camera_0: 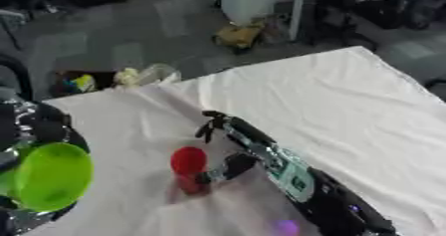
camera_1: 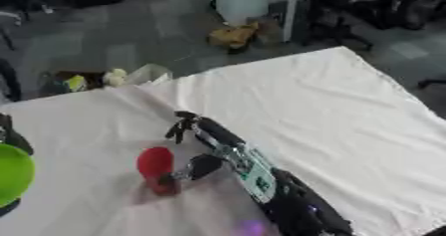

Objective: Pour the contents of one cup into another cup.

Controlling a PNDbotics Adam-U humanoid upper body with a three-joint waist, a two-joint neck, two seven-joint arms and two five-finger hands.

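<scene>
My left robot hand (camera_0: 35, 125) grips the green cup (camera_0: 52, 176), raised. My right robot hand (camera_0: 228, 153), fingers extended, with the thumb touching the red cup (camera_0: 188, 169) on the surface (camera_0: 348, 100). Pouring not yet started.

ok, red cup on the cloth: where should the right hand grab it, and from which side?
Probably the lower side wall of the red cup, coming from its right. The cup stands upright with its mouth up, and the right hand is already beside it there, thumb near the base. The left hand holds the green cup.
</scene>
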